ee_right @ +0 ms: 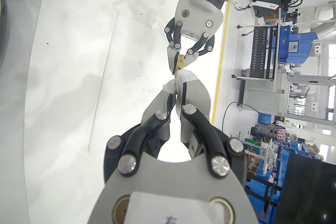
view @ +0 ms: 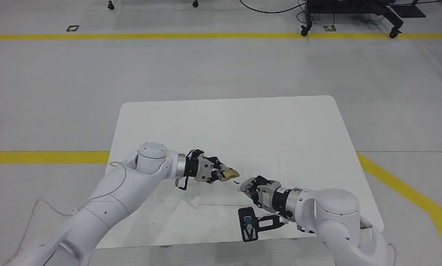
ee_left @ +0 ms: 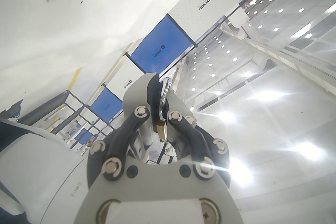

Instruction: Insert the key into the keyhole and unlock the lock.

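The brass lock (ee_right: 180,63) is hanging over the near part of the desk (view: 290,128), and the left tool (view: 221,173) is clamping around it. The right tool (ee_right: 176,83) is pinching narrowly on the thin key (ee_right: 176,100), its tips just short of the lock's end.

Open table (view: 290,128) flanks left gripper (view: 222,173) and right gripper (view: 246,185); lock (view: 231,174) seemingly between.

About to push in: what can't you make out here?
- Key: right wrist view, nothing clear between the shut fingers of the right end effector; top view, too small.
- Keyhole: right wrist view, those fingertips cover the near end of the lock.
- Lock body: left wrist view, mostly hidden by the left end effector.
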`<action>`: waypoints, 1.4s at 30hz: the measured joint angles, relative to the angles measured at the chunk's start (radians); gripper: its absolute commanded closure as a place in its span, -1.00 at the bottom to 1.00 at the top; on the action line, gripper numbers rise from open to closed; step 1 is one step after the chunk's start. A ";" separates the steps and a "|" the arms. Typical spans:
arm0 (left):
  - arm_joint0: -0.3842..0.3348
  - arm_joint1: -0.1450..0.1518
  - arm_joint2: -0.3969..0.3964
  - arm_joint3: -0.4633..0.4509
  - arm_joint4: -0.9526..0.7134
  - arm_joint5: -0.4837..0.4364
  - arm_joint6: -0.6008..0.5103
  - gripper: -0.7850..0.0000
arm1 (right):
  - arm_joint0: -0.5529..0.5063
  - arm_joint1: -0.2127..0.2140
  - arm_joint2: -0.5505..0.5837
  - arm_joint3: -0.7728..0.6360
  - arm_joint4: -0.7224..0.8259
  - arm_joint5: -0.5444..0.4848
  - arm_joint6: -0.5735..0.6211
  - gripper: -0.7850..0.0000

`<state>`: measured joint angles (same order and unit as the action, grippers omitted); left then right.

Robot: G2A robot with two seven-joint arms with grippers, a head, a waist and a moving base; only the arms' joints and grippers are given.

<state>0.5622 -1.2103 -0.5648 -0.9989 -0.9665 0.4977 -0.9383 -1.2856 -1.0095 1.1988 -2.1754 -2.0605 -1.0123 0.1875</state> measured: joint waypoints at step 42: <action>0.015 -0.049 -0.069 0.060 0.084 0.025 -0.052 1.00 | 0.134 -0.030 -0.138 0.045 0.281 0.014 0.467 1.00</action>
<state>0.5771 -1.2588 -0.6340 -0.9392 -0.8820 0.5227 -0.9908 -1.1514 -1.0390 1.0603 -2.1307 -1.7799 -0.9980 0.6541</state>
